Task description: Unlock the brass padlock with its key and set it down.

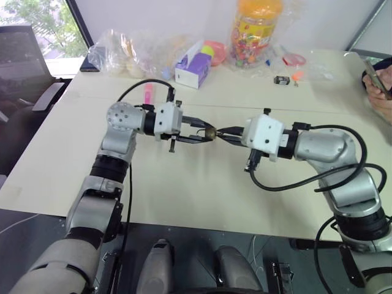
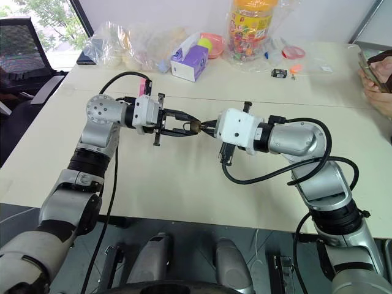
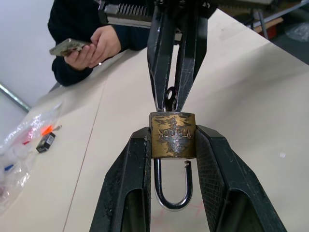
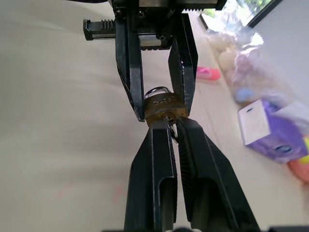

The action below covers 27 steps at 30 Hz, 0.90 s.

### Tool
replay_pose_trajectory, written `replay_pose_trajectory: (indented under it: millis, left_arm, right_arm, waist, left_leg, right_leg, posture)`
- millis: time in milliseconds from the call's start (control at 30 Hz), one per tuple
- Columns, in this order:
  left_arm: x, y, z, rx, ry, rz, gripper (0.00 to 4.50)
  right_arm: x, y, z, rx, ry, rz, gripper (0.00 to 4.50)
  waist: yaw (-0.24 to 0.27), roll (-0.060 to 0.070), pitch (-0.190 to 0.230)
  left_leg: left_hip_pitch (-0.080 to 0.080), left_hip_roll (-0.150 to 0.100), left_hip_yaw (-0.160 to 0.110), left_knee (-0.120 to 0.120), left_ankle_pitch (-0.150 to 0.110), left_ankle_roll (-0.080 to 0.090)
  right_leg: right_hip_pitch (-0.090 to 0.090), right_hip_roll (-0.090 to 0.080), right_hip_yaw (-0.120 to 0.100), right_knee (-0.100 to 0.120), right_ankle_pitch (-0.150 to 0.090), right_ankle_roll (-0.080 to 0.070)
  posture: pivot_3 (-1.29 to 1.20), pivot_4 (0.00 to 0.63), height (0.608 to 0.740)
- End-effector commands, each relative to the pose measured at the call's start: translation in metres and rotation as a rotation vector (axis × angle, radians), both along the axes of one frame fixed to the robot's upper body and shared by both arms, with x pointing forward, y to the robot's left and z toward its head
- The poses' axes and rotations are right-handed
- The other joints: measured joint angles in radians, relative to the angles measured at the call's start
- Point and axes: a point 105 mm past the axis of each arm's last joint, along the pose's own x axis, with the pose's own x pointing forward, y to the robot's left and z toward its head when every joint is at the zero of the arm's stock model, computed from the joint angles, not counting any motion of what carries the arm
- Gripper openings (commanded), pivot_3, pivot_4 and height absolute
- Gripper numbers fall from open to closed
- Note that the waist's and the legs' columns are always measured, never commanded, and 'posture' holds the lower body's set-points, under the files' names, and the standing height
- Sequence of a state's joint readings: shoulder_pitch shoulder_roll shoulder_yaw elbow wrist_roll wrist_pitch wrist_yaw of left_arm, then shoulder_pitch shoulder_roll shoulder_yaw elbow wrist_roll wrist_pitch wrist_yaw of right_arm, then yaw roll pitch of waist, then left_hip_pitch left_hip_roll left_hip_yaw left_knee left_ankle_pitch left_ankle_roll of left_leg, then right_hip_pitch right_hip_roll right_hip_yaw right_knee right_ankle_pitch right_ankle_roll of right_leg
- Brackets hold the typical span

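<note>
Above the middle of the pale counter (image 1: 202, 190), well clear of its surface, the two claws meet tip to tip with the brass padlock (image 3: 172, 135) between them. The left claw (image 3: 172, 145) is partly closed, its two black fingers clamped on the flat sides of the padlock body, so the lock hangs in the air rather than resting on the counter. From the left wrist view the silvery shackle (image 3: 173, 188) points back toward that claw's own palm, and one leg appears to stand free of the body with a small gap at its end, which suggests the lock may already be released, though this is a judgement. The right claw (image 4: 171, 126) is pinched almost fully shut on the key (image 3: 170, 99), whose looped head shows between its fingertips while the blade sits in the keyhole on the padlock's face nearest that claw. The relation that matters is the line: key, keyhole and shackle lie along one axis running across the counter from one claw to the other, roughly level, so the lock lies straight ahead of the right claw and the key can only turn by rolling that wrist about this line. The left arm already carries the lock and is the one placed to lower it. A person's hands (image 3: 94, 46) hold a phone at the counter's far right edge.
</note>
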State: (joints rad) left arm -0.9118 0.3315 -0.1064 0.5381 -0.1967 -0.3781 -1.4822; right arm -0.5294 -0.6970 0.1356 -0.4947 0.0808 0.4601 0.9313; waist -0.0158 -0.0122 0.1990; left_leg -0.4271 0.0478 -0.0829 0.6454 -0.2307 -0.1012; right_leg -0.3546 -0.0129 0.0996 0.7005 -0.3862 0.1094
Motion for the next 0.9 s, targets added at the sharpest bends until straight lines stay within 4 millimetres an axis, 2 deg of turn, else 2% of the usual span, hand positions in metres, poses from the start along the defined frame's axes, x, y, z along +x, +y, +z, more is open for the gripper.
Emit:
replay_pose_trajectory:
  millis: [33, 133, 233, 300, 367, 467, 500, 567, 667, 833, 900]
  left_arm:
    - [-0.013, -0.018, 0.033, -0.085, -0.061, -0.098, 0.77]
    - [-0.013, -0.013, 0.025, -0.036, 0.069, -0.099, 0.77]
    - [-0.012, -0.008, 0.021, -0.008, 0.182, -0.092, 0.77]
    - [-0.012, -0.007, 0.021, -0.009, 0.224, -0.085, 0.77]
    - [-0.013, -0.005, 0.02, 0.001, 0.252, -0.081, 0.77]
    - [-0.015, -0.004, 0.018, 0.013, 0.264, -0.077, 0.77]
    - [-0.015, -0.004, 0.018, 0.014, 0.264, -0.075, 0.77]
    - [-0.015, -0.004, 0.019, 0.013, 0.261, -0.073, 0.77]
    - [-0.016, -0.004, 0.018, 0.016, 0.216, -0.07, 0.77]
    - [-0.012, -0.008, 0.013, 0.024, 0.045, -0.058, 0.77]
    - [-0.01, -0.01, 0.011, 0.029, -0.025, -0.058, 0.77]
  right_arm:
    - [0.001, 0.004, -0.013, -0.126, -0.089, 0.048, 0.03]
    - [0.004, -0.004, -0.023, -0.329, -0.326, 0.115, 0.03]
    - [0.01, -0.011, -0.023, -0.356, -0.419, 0.126, 0.03]
    - [0.01, -0.011, -0.019, -0.327, -0.44, 0.125, 0.03]
    - [0.01, -0.013, -0.013, -0.254, -0.396, 0.1, 0.03]
    - [0.009, -0.024, -0.016, -0.23, -0.306, 0.079, 0.03]
    - [0.009, -0.03, -0.018, -0.218, -0.258, 0.058, 0.56]
    - [0.01, -0.035, -0.017, -0.151, -0.165, 0.004, 1.25]
    - [0.005, -0.037, -0.016, -0.055, 0.004, -0.037, 2.76]
    - [0.008, -0.044, -0.01, 0.19, 0.361, -0.174, 2.76]
    - [0.005, -0.039, -0.001, 0.267, 0.46, -0.165, 2.76]
  waist:
    - [-0.001, 0.0, 0.0]
    - [-0.003, 0.0, 0.0]
    - [-0.006, 0.0, 0.0]
    - [-0.004, 0.0, 0.0]
    - [-0.005, 0.0, 0.0]
    - [-0.005, 0.0, 0.0]
    - [-0.005, 0.0, 0.0]
    - [-0.004, 0.0, 0.0]
    - [-0.002, 0.0, 0.0]
    - [0.0, 0.0, 0.0]
    - [-0.001, 0.0, 0.0]
  left_leg:
    - [0.0, 0.0, 0.0, 0.0, 0.0, 0.0]
    - [0.0, 0.0, 0.0, 0.0, 0.0, 0.0]
    - [0.0, 0.0, 0.0, 0.0, 0.0, 0.0]
    - [0.0, 0.0, 0.0, 0.0, 0.0, 0.0]
    - [0.0, 0.0, 0.0, 0.0, 0.0, 0.0]
    - [0.0, 0.0, 0.0, 0.0, 0.0, 0.0]
    - [0.0, 0.0, 0.0, 0.0, 0.0, 0.0]
    - [0.0, 0.0, 0.0, 0.0, 0.0, 0.0]
    - [0.0, 0.0, 0.0, 0.0, 0.0, 0.0]
    - [0.0, 0.0, 0.0, 0.0, 0.0, 0.0]
    - [0.0, 0.0, 0.0, 0.0, 0.0, 0.0]
  right_leg:
    - [0.0, 0.0, 0.0, 0.0, 0.0, 0.0]
    - [0.0, 0.0, 0.0, 0.0, 0.0, 0.0]
    - [0.0, 0.0, 0.0, 0.0, 0.0, 0.0]
    - [0.0, 0.0, 0.0, 0.0, 0.0, 0.0]
    - [0.0, 0.0, 0.0, 0.0, 0.0, 0.0]
    - [0.0, 0.0, 0.0, 0.0, 0.0, 0.0]
    - [0.0, 0.0, 0.0, 0.0, 0.0, 0.0]
    - [0.0, 0.0, 0.0, 0.0, 0.0, 0.0]
    - [0.0, 0.0, 0.0, 0.0, 0.0, 0.0]
    - [0.001, 0.0, 0.0, 0.0, 0.0, 0.0]
    - [0.001, 0.0, 0.0, 0.0, 0.0, 0.0]
  posture:
    - [0.0, 0.15, 0.74]
    - [0.0, 0.15, 0.74]
    - [0.0, 0.15, 0.74]
    - [0.0, 0.15, 0.74]
    - [0.0, 0.15, 0.74]
    - [0.0, 0.15, 0.74]
    - [0.0, 0.15, 0.74]
    - [0.0, 0.15, 0.74]
    - [0.0, 0.15, 0.74]
    - [0.0, 0.15, 0.74]
    - [0.0, 0.15, 0.74]
